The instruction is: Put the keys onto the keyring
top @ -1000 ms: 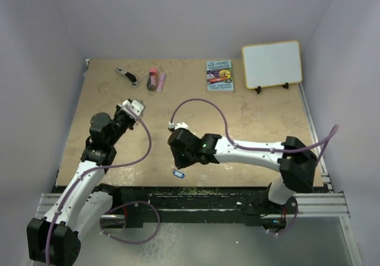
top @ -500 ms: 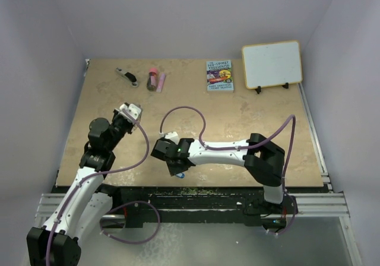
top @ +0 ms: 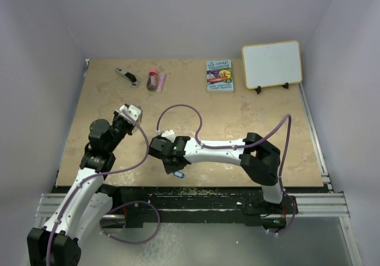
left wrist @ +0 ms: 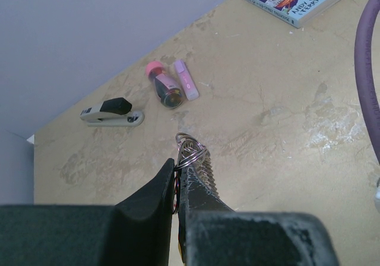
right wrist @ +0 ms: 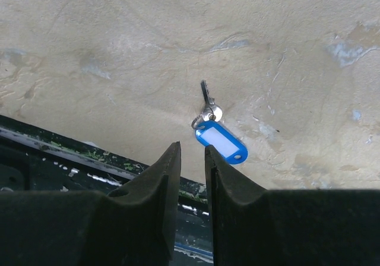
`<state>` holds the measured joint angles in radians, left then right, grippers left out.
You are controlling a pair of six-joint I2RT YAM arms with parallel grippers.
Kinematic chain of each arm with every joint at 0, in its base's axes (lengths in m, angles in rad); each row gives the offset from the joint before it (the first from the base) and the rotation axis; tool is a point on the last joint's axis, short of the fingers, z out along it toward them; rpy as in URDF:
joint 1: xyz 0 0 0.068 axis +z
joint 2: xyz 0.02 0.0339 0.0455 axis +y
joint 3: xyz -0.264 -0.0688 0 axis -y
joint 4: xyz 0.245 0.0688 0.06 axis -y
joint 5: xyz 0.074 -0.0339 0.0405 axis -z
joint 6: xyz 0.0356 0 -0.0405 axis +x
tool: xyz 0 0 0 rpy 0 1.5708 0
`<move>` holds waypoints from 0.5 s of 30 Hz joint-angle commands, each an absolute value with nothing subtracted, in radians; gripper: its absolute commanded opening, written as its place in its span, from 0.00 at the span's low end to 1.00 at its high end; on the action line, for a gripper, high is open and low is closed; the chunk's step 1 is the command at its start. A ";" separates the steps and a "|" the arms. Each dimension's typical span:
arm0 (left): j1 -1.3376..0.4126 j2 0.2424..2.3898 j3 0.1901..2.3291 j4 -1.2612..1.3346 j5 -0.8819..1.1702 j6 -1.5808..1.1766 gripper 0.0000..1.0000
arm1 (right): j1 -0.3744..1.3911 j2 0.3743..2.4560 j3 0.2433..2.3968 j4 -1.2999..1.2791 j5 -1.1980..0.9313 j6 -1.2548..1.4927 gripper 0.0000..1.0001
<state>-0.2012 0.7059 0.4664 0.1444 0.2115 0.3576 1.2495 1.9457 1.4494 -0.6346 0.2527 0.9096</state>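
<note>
moved: right gripper [right wrist: 191, 153] swung left since 1 s ago, now low at the table [top: 255, 129] 6 o'clock edge | jaws narrowly apart, empty | blue key [right wrist: 221, 141] lies flat at its 4 o'clock, ungrasped | left gripper [left wrist: 178, 170] clenched on ring [left wrist: 191, 149] | pickup looks next; threading not begun

A mottled beige tabletop [top: 261, 129] is carrying six loose items. Along its far edge, from left to right, a black-and-silver stapler-like tool [left wrist: 113, 113] is lying flat, a dark red tube with a pink cap [left wrist: 163, 88] is lying on its side with a pale pink stick [left wrist: 186, 80] resting just beside it, a small paperback book [top: 219, 75] is lying face up, and a yellow-framed whiteboard [top: 272, 64] is standing tilted on two dark feet. Near the front edge, well apart from these, a blue-tagged key [right wrist: 218, 136] is lying flat, its metal blade pointing away from that edge.
</note>
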 commanded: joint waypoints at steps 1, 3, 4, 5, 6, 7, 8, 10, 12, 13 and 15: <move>-0.193 0.690 0.465 0.215 0.224 0.335 0.04 | 1.249 1.975 1.488 -0.655 0.267 0.926 0.28; -0.193 0.687 0.466 0.215 0.221 0.334 0.04 | 1.249 1.974 1.485 -0.650 0.269 0.932 0.27; -0.193 0.688 0.468 0.214 0.221 0.334 0.04 | 1.249 1.970 1.479 -0.644 0.270 0.936 0.28; -0.193 0.687 0.467 0.215 0.221 0.334 0.04 | 1.249 1.967 1.470 -0.641 0.270 0.942 0.28; -0.193 0.686 0.469 0.215 0.221 0.332 0.04 | 1.250 1.966 1.463 -0.643 0.268 0.952 0.27; -0.193 0.686 0.470 0.215 0.222 0.330 0.04 | 1.249 1.966 1.462 -0.646 0.266 0.957 0.27; -0.192 0.685 0.473 0.215 0.224 0.326 0.04 | 1.249 1.968 1.461 -0.649 0.264 0.960 0.27; -0.193 0.683 0.477 0.213 0.230 0.321 0.04 | 1.249 1.971 1.464 -0.649 0.262 0.959 0.26; -0.193 0.684 0.480 0.214 0.238 0.319 0.04 | 1.249 1.976 1.465 -0.637 0.254 0.957 0.25; -0.193 0.684 0.479 0.217 0.240 0.319 0.04 | 1.249 1.981 1.466 -0.628 0.244 0.953 0.24; -0.193 0.685 0.480 0.222 0.237 0.322 0.04 | 1.249 1.996 1.476 -0.628 0.236 0.944 0.22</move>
<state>-0.2012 0.6998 0.4595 0.1490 0.2199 0.3424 1.2495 1.9839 1.4574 -0.6289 0.2424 0.9337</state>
